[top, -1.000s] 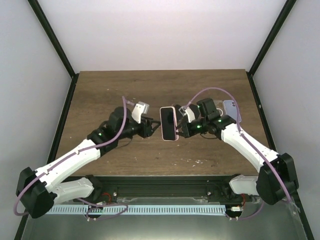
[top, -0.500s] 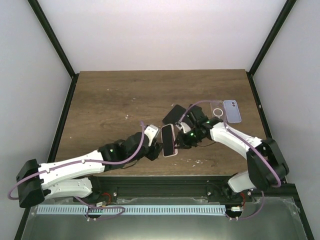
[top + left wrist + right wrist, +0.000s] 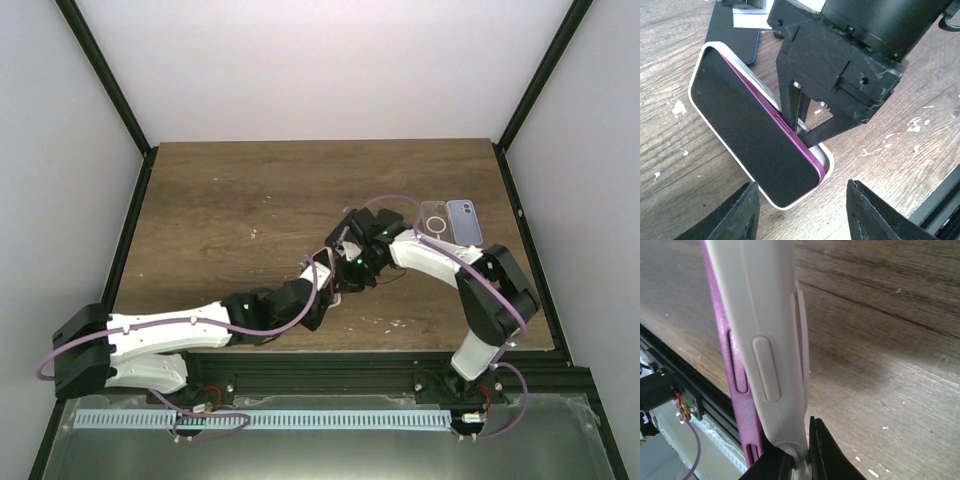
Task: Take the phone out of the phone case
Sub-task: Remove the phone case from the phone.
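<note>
Our right gripper (image 3: 799, 452) pinches the edge of the case (image 3: 765, 340), propping it so the phone (image 3: 750, 135) can peel free. Our left gripper (image 3: 801, 202) hovers half-open and empty at the lower frame.

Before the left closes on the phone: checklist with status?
1. Right gripper clamped on phone case edge: ok.
2. Phone side peeled up from case: ok.
3. Left gripper open: ok, phone's end between its fingers: not yet.
4. Fingers touching phone: not ok.
5. Phone's far end freed: cannot tell.
6. Clear case and purple piece lie apart from the work: ok.
</note>
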Robot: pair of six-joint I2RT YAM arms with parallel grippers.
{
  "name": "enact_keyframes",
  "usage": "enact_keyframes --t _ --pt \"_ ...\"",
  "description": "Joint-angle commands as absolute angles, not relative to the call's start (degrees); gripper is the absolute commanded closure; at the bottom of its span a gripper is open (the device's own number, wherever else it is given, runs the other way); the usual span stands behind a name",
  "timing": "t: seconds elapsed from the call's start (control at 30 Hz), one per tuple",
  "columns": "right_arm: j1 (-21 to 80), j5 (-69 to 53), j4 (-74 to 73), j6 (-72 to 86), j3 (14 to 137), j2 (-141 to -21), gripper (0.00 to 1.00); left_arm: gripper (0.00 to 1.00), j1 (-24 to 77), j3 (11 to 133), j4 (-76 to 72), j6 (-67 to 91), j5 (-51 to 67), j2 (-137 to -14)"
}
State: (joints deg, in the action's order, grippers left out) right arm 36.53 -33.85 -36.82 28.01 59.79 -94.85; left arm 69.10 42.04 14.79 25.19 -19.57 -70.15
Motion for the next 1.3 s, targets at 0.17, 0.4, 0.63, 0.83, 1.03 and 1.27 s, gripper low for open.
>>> enact_keyframes --t 0.17,0.4,0.63,0.83,1.03,1.27 --pt "37.2 -31.7 -37.7 30.7 63.9 -100.2 0.99 0.51 69.5 43.5 15.8 22.9 -22.4 -75.3" --pt "37.3 -32.8 -37.7 31.4 65.3 -103.5 0.99 0.51 69.5 43.9 15.5 23.9 -24.1 -78.8" --pt "37.3 -32.8 -37.4 31.2 65.0 -103.4 0.99 0.5 69.5 43.3 10.9 25.2 -23.8 -81.8" --pt "37.3 -32.7 -37.3 30.7 65.6 -104.7 0.99 0.53 69.5 47.5 12.3 24.9 -24.8 -87.4" --pt "37.3 -31.7 -37.7 29.8 66.7 -104.7 0.99 0.57 69.5 49.4 14.9 25.7 -27.5 -90.1" --pt "37.3 -31.4 -36.9 29.5 65.1 -102.9 0.99 0.52 69.5 46.1 14.5 27.4 -28.1 -86.5"
